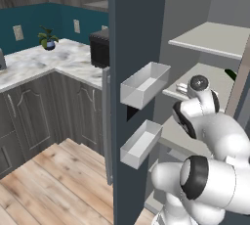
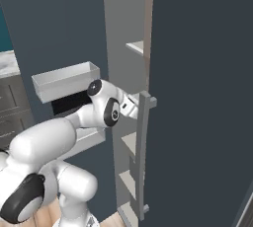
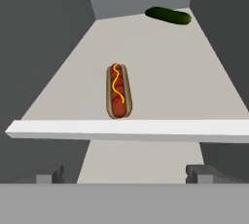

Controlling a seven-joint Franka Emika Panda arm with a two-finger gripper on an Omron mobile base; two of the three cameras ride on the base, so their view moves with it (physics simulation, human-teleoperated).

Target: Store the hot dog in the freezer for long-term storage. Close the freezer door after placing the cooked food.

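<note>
Hand view gives me the clearest look: the hot dog point(image 3: 118, 91) lies lengthwise on a pale grey shelf point(image 3: 160, 84) inside the freezer point(image 1: 193, 13), near the shelf's front edge and about midway between its side edges, a yellow squiggle of mustard along the sausage. A dark green cucumber point(image 3: 168, 15) lies at the back right corner of the same shelf, well apart from the hot dog. My gripper point(image 3: 125, 173) is released: the two dark fingertips point(image 3: 47, 174) stand wide apart below the shelf's front edge, with nothing between them and clear of the hot dog. From the left base view I see the freezer door point(image 1: 135, 48) standing open, two white bins point(image 1: 144, 84) on its inner face, and my arm reaching toward the shelves. A black microwave point(image 1: 99, 48) sits on the marble counter point(image 1: 44, 61) beyond the door, with a small potted plant point(image 1: 48, 37) at the counter's back edge.
</note>
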